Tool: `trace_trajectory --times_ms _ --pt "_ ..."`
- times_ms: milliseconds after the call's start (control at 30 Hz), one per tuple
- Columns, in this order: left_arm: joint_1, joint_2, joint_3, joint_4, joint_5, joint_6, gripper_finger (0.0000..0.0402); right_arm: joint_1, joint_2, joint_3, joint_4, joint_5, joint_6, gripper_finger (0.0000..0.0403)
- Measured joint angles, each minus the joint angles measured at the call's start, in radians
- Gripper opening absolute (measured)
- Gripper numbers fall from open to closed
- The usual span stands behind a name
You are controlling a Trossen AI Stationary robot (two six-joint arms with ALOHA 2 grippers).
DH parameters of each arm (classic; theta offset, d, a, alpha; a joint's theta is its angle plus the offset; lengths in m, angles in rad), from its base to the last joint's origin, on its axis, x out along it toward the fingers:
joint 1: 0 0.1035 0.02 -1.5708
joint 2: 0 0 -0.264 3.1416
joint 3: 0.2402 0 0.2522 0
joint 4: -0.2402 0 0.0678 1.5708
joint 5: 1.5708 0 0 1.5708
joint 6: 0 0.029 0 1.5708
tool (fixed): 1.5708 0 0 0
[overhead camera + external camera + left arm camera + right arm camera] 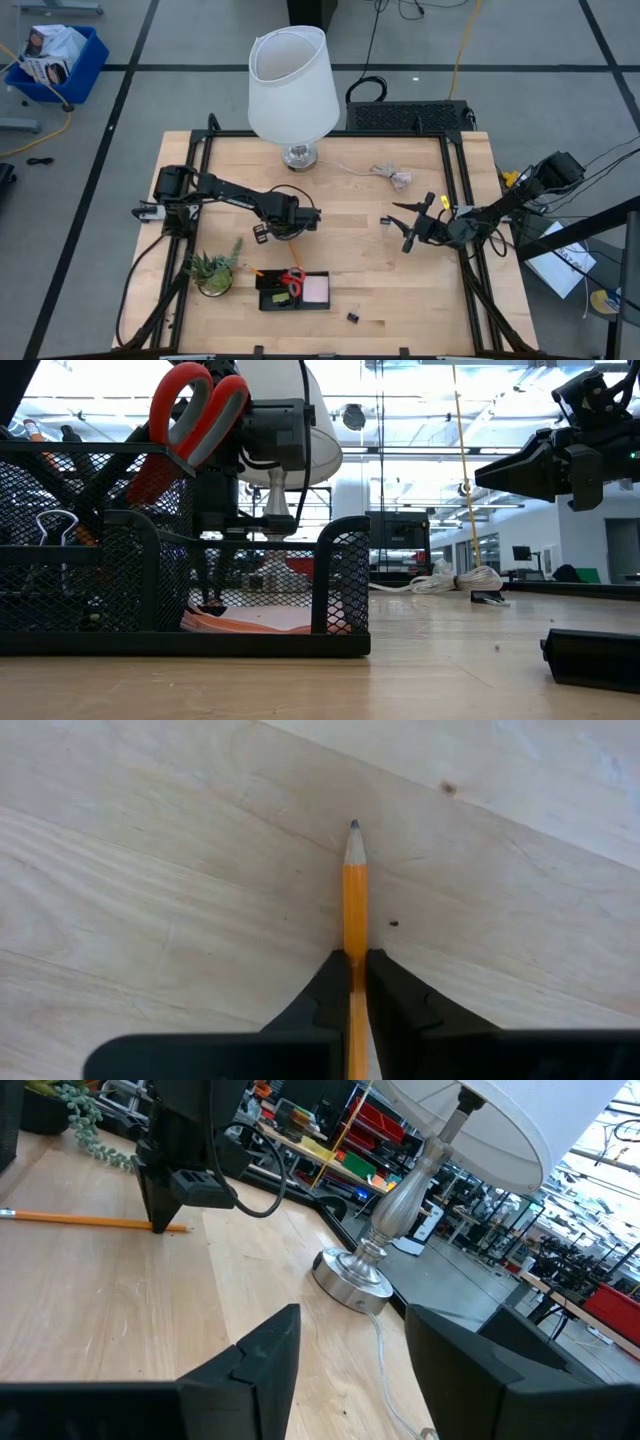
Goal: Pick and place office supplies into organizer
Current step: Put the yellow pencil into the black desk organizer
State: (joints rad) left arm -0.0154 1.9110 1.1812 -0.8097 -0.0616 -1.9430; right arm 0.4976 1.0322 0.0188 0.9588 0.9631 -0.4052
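Observation:
An orange pencil (354,890) lies on the wooden table near its middle. My left gripper (283,228) stands over it, pointing down, shut on it near the sharpened tip (353,828). The black mesh organizer (266,300) sits near the front edge. It holds red-handled scissors (292,278), upright, and a pink sticky-note pad (316,289). One small black binder clip (352,317) lies to the organizer's right. Another (385,221) lies in front of my right gripper (412,225), which hovers open at the table's right, pointing level toward the middle. My left gripper pinches the pencil's painted shaft (354,938) between its two fingers, just behind the sharpened cone. The fingers (158,1208) come from above and point down. In the right wrist view the pencil (80,1219) lies level along the tabletop, most of its length on the side away from the tip.
A white-shaded lamp (293,90) stands at the table's far edge, with a pale coiled cable bundle (392,177) to its right. A small potted plant (213,270) sits left of the organizer. Bare wood lies between the two grippers.

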Motion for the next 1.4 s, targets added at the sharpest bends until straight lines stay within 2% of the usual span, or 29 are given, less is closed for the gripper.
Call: trace_trajectory --times_ms 267,400,600,1133,1400 --pt "-0.012 -0.012 -0.001 0.0 -0.007 0.0 0.0018 0.0 0.0 0.0 0.0 0.0 0.0 0.0175" --pt "-0.032 -0.03 -0.005 -0.001 -0.066 -0.005 0.0025 0.0 0.0 0.0 0.0 0.0 0.0 0.0177" --pt "-0.053 -0.044 -0.003 -0.005 -0.122 -0.023 0.0014 0.0 0.0 0.0 -0.002 0.0 0.0 0.0175" --pt "-0.076 -0.046 -0.001 -0.002 -0.178 0.023 0.0003 0.0 0.0 0.0 0.0 0.0 0.0 0.0174" --pt "-0.077 -0.046 0.0 0.003 -0.176 0.036 0.0029 0.0 0.0 0.0 0.0 0.0 0.0 0.0177"
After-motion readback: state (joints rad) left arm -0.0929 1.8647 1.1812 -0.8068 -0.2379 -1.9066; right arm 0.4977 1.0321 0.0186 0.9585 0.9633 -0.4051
